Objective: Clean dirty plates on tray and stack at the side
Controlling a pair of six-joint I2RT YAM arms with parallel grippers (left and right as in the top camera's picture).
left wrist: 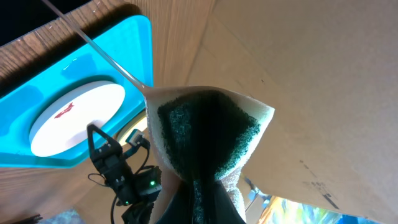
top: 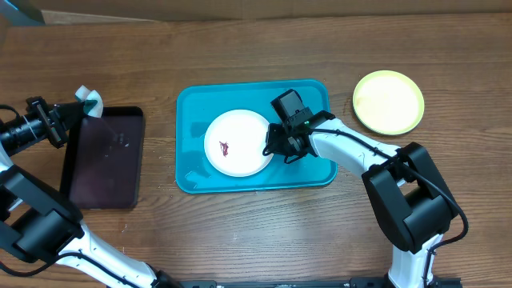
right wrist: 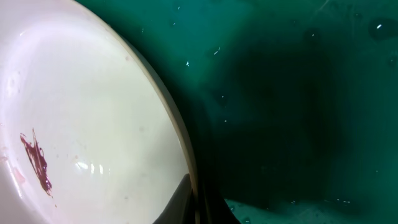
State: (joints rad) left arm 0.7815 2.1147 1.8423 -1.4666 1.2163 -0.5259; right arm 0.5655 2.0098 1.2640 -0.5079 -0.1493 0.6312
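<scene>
A white plate (top: 238, 142) with a dark red smear (top: 225, 148) lies on the turquoise tray (top: 192, 104). My right gripper (top: 276, 146) is shut on that plate's right rim. In the right wrist view the fingers (right wrist: 180, 199) pinch the rim of the plate (right wrist: 87, 106) over the tray floor (right wrist: 298, 93). A yellow-green plate (top: 388, 102) rests on the table to the right of the tray. At the far left my left gripper (top: 78, 112) is shut on a white sponge (left wrist: 208, 134) with a green scrub face, well clear of the tray (left wrist: 118, 43).
A black rectangular tray (top: 104, 156) lies on the table under and beside the left gripper. A cardboard wall (left wrist: 298, 93) fills the background of the left wrist view. Bare wooden table (top: 264, 232) surrounds both trays.
</scene>
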